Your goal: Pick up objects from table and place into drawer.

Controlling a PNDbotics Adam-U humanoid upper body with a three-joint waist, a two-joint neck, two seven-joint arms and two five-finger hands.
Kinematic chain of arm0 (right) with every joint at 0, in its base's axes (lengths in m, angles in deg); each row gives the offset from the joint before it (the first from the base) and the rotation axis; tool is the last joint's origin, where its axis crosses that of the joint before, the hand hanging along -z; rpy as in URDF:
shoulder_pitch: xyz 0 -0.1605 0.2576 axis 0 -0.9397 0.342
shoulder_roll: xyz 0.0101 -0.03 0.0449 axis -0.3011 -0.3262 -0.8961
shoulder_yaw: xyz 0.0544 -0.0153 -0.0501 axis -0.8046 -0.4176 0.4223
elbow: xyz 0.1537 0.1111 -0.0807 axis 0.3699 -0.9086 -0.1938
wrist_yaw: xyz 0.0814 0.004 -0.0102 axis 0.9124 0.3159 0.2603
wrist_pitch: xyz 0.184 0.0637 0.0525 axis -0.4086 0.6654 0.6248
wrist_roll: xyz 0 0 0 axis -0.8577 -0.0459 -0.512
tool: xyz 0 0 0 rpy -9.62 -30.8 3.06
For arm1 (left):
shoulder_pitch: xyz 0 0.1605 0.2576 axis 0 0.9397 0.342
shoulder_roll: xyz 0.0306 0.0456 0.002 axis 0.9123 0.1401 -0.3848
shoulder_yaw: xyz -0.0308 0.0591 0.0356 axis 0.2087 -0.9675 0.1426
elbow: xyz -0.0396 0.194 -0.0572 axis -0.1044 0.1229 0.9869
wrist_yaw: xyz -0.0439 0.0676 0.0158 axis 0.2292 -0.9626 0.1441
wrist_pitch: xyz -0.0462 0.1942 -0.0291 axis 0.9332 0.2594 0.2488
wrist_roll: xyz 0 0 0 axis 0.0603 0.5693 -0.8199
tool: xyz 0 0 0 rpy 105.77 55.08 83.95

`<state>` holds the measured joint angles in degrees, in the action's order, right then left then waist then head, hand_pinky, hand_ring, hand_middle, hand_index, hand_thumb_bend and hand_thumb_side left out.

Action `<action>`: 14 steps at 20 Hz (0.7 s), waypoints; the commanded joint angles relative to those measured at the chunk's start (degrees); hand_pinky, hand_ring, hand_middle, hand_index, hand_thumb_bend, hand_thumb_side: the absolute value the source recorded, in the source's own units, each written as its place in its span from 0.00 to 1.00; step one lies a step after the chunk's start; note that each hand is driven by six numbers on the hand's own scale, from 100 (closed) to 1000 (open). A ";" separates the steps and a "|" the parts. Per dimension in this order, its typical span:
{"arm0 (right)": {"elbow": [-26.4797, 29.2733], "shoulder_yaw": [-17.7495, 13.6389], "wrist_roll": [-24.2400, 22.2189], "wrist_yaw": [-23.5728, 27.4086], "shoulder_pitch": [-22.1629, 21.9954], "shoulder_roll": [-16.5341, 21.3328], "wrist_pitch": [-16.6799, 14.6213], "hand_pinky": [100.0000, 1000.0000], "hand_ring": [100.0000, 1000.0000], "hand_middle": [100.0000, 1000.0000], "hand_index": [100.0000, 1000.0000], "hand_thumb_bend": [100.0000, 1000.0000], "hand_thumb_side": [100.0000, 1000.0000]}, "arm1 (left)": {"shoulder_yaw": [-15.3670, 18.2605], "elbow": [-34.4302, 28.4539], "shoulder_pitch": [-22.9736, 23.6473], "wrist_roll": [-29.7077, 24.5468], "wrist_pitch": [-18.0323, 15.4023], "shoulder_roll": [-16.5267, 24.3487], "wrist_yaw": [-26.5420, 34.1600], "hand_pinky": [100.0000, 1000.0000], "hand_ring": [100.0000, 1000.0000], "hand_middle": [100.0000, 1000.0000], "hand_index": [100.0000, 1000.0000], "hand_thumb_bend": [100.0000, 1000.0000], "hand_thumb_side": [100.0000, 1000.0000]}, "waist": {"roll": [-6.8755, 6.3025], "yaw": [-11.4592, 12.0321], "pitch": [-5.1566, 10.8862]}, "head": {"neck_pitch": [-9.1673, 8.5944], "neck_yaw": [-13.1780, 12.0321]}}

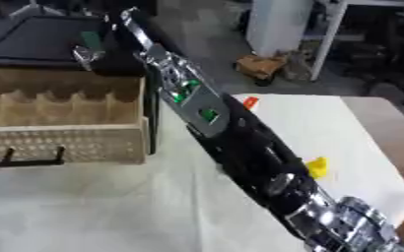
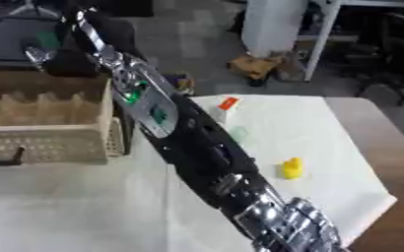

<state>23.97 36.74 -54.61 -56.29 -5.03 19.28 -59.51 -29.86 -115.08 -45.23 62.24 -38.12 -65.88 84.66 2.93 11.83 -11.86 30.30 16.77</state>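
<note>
My right arm runs from the lower right corner up to the upper left. Its hand is over the back of the open beige drawer. A small dark green thing shows between the thumb and the fingers, which pinch it. A yellow object, a white box with an orange top and a pale green thing lie on the white table cloth. The left hand is out of sight.
The drawer has a perforated front with a black handle and a wavy divider inside. A dark cabinet top lies behind it. The table's brown edge runs along the right.
</note>
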 commanded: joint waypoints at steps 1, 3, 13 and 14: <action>-0.71 -0.94 0.44 -1.86 0.98 -0.23 -0.97 0.38 0.29 0.06 0.47 0.19 0.42 | 0.15 -0.73 -0.81 0.49 -0.14 0.32 0.26 0.24 0.33 0.46 0.72 0.00 1.00 | -0.54 0.20 0.73 | -0.84 0.30; -0.83 -0.86 0.64 -2.57 1.13 -0.43 -1.57 0.40 0.31 0.11 0.52 0.32 0.48 | 0.10 -0.73 -0.80 0.45 -0.14 0.30 0.17 0.24 0.33 0.46 0.72 0.00 1.00 | -0.53 0.22 0.68 | -0.78 0.30; -0.93 -0.73 0.95 -7.60 1.48 -0.64 -3.64 0.47 0.39 0.22 0.67 0.47 0.75 | 0.05 -0.73 -0.70 0.02 -0.03 0.22 -0.05 0.23 0.32 0.46 0.72 0.00 1.00 | -0.47 0.20 0.75 | -0.73 0.21; -0.90 -0.85 1.07 -7.62 1.49 -0.64 -3.63 0.46 0.39 0.22 0.67 0.46 0.75 | 0.06 -0.73 -0.69 0.00 -0.02 0.22 -0.06 0.23 0.32 0.46 0.72 0.00 1.00 | -0.48 0.17 0.76 | -0.73 0.20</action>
<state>22.60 36.49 -53.61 -63.27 -4.99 18.30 -62.86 -29.88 -115.08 -45.36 62.34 -38.09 -65.91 84.59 2.91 12.00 -12.03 30.10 16.96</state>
